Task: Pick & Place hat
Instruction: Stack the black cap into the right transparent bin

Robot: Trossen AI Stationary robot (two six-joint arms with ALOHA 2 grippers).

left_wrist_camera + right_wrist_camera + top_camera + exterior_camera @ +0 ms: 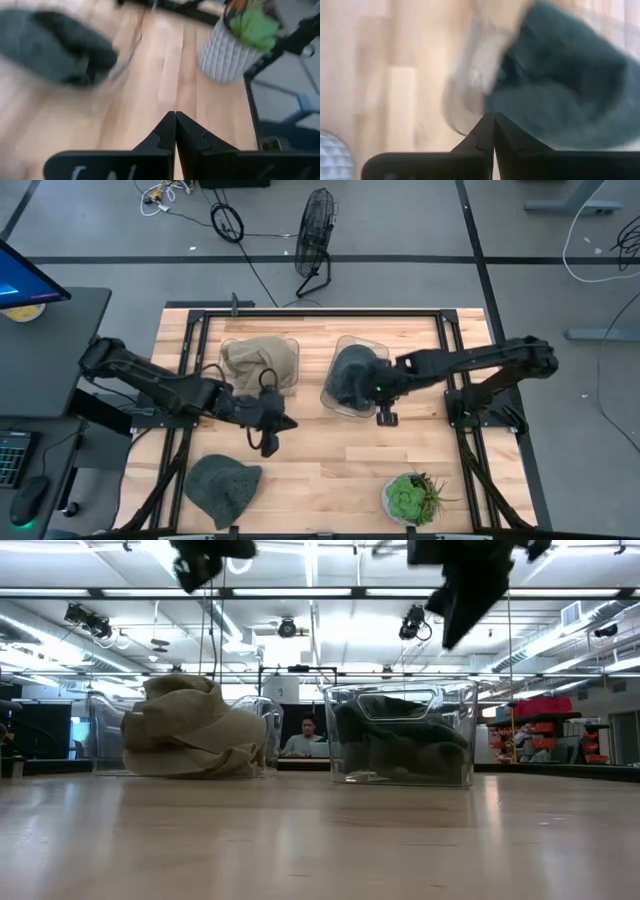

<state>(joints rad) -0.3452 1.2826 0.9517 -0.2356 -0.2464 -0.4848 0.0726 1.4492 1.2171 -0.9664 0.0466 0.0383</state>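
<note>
A grey-green hat [222, 488] lies flat on the table near its near-left corner. A beige hat [262, 360] sits in the left clear bin [190, 730]. A dark hat [352, 375] fills the right clear bin [400, 740] and shows in the right wrist view [570, 90]. My left gripper [270, 432] hangs shut above the table between the beige bin and the grey-green hat, fingertips together [175, 120]. My right gripper [385, 408] hangs shut at the dark bin's near right side, fingertips together [493, 120].
A potted succulent in a white ribbed pot [410, 498] stands near the table's near-right corner [235, 45]. Bare wood lies between the grey-green hat and the plant. Black frame rails [450, 350] run along the table's sides. A person sits far behind the table [305, 735].
</note>
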